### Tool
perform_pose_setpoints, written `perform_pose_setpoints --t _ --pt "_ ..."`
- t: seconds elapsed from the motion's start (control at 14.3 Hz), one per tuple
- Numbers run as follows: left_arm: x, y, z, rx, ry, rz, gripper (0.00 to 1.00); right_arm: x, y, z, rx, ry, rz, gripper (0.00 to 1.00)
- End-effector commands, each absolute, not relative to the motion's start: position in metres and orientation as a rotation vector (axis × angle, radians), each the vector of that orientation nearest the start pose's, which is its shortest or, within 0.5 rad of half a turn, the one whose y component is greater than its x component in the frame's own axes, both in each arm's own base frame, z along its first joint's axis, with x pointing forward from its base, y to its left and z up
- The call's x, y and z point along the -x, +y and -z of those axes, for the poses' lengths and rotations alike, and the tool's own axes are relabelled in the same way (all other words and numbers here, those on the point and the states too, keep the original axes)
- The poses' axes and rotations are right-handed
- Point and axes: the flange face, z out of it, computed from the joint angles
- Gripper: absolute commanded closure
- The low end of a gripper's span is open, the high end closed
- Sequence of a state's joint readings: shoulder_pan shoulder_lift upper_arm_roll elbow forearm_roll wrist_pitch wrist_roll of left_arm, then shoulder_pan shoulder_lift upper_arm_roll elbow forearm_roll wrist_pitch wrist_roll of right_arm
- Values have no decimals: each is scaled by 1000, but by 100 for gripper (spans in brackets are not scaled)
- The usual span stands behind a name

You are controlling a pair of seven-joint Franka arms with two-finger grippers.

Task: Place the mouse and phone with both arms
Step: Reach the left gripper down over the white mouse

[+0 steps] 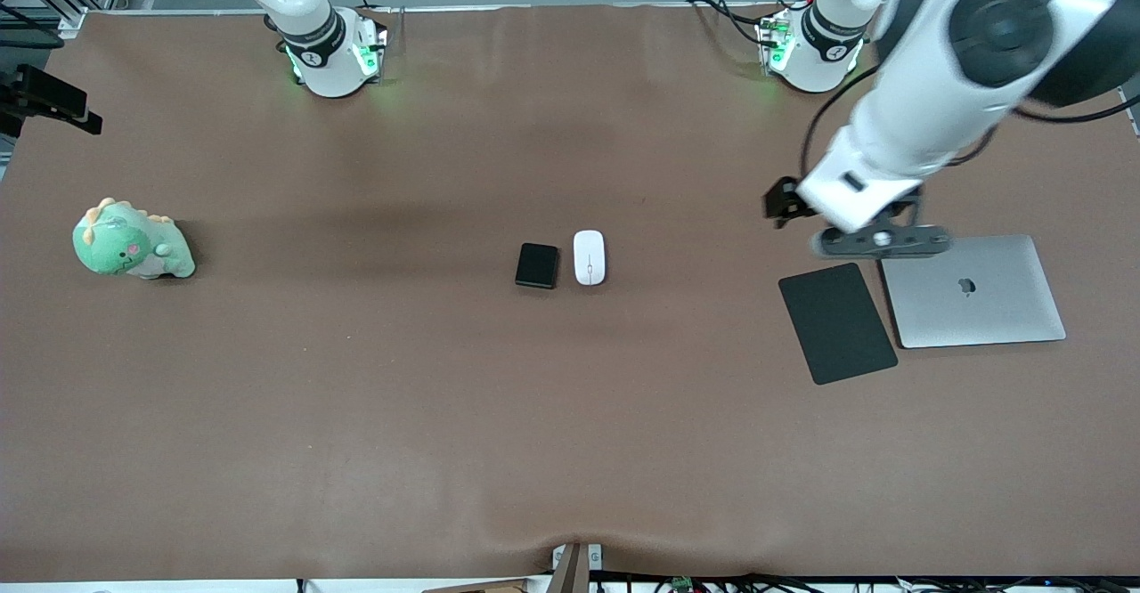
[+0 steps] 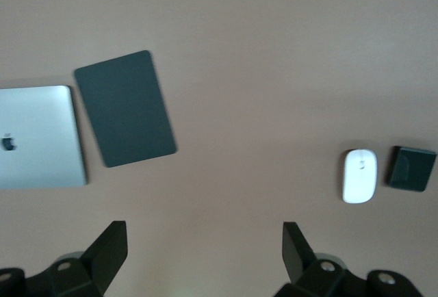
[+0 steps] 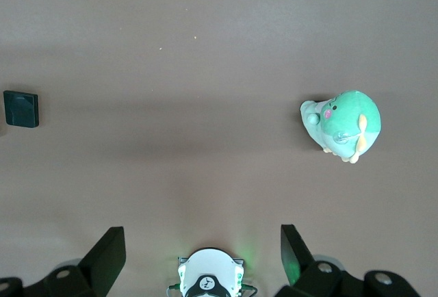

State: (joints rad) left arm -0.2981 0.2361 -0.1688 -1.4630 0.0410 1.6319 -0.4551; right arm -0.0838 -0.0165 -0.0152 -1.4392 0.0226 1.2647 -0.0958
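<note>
The white mouse [image 1: 589,257] lies mid-table, right beside the black phone [image 1: 537,265], which is on the side toward the right arm's end. Both show in the left wrist view, the mouse [image 2: 359,175] and the phone [image 2: 410,168]. My left gripper [image 1: 877,241] hangs in the air over the table by the mat and the laptop, open and empty [image 2: 203,249]. My right gripper [image 3: 202,256] shows at the left edge of the front view; it is open and empty, high over its own base [image 3: 207,280]. The phone [image 3: 21,108] shows at the edge of the right wrist view.
A matte black mat [image 1: 837,322] and a closed silver laptop [image 1: 975,290] lie side by side toward the left arm's end. A green plush dinosaur [image 1: 129,241] sits toward the right arm's end. The brown table cover [image 1: 445,415] spans the table.
</note>
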Motion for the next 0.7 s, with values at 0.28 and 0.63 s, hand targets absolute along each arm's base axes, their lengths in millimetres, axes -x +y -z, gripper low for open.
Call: perform_pose_setpoints --t 0.28,0.63 --pt "-536 -406 -420 3110 -93 -94 0 -511 -52 -670 3074 -5 -242 0" --pt "-498 -481 -338 3069 -98 -31 0 -525 -55 -649 3071 5 -304 0"
